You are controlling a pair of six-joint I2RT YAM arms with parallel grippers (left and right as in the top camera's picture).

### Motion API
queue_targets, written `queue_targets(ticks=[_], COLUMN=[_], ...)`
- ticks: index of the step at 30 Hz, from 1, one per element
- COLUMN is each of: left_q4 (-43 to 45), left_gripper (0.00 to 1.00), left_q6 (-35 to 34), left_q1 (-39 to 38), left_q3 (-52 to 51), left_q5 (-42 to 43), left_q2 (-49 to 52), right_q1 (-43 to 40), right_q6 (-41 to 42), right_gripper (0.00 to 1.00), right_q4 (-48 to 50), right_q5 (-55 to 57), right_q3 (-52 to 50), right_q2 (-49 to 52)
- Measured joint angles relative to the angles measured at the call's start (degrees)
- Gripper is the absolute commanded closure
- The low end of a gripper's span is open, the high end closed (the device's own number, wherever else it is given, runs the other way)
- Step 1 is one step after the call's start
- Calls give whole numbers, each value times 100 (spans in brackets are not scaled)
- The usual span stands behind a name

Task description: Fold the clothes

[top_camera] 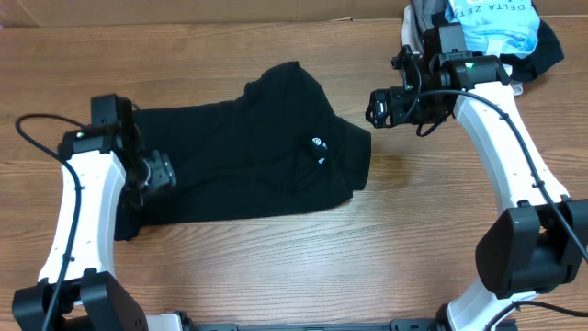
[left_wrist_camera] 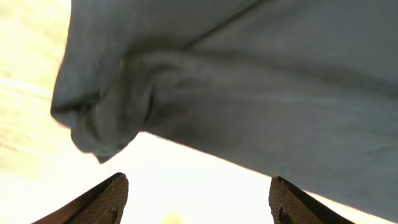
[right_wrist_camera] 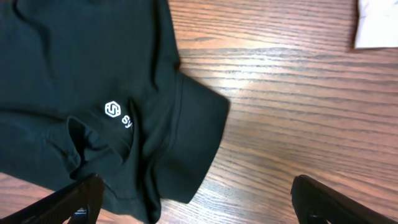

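My left jaws stand apart with nothing between them, low over the left end of the black T-shirt [top_camera: 248,156], whose cloth fills the wrist view just ahead. My right jaws are apart and empty too, above the bare surface [top_camera: 413,230] just beside the shirt's right sleeve [right_wrist_camera: 199,143]. The shirt lies spread on the wood, logo [top_camera: 318,143] up, creased around the middle. I judge the folding barely begun: sleeves, sides and the final halving all remain.

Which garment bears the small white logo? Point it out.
The black T-shirt spread out in the middle; the light-blue garment bunched at the far-right corner carries dark lettering instead.
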Motion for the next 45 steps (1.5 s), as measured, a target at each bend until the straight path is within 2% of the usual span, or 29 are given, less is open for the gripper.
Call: queue_targets(ticks=[3,6,12,17,21,27,30,33,35,41,45], left_q4=[118,522,1054,1187,1296,1530,1735,1808,1836,1985,2050], left_gripper=[22,18,19,33,41,41,44,53,62,65,80], left_q6=[28,372,667,837,1080,1416,2015,2549,2747,3088,3279], left_q1=[103,278,861,1329,1379,1379,1379,1379,1379,1233,933], left_q3=[-278,-654,-1285,-1377,-1377,-1390,-1405,-1408,-1412,-1443,-1440], left_q5=[-138,-332,-645,-789,-824,-822,-761,-728,-675,-566,-656], left_q2=[0,0,0,0,0,0,44,291,516,931,931], right_q1=[0,0,0,0,0,0,0,0,0,0,0], right_q6=[2,0,0,0,2,0,0,2,2,0,0], right_gripper=[0,0,0,0,0,0,0,0,0,0,0], right_q4=[-4,-4,2,2,4,4,9,4,2,-9,-13], right_q5=[-37,-146,-271,-295,-271,-232,-227,-225,-223,-223,-223], right_q3=[0,0,0,0,0,0,0,0,0,0,0], right_q2=[0,0,0,0,0,0,0,0,0,0,0])
